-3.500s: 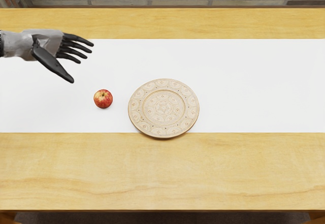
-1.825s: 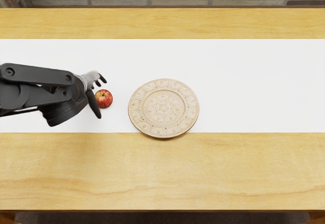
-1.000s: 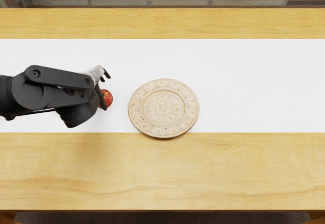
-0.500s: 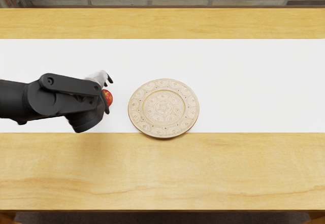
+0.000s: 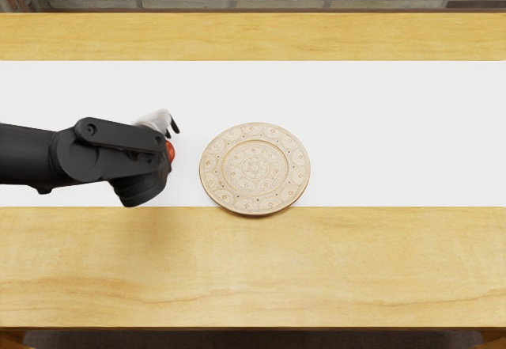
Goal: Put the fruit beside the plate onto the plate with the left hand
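Left hand is covering the apple, which is sitting on the counter just left of the plate. Grip is hidden, cannot tell. Apple is likely firm, smooth and prone to rolling, so wrapping around its middle is looking safest.

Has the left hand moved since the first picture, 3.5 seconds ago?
Yes. The left hand has come down the picture and rightward, toward the plate; it is now at the apple, just left of the plate's rim.

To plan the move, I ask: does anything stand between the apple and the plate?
Nothing visible does. Only the white runner shows between the apple, mostly covered by the left hand, and the plate.
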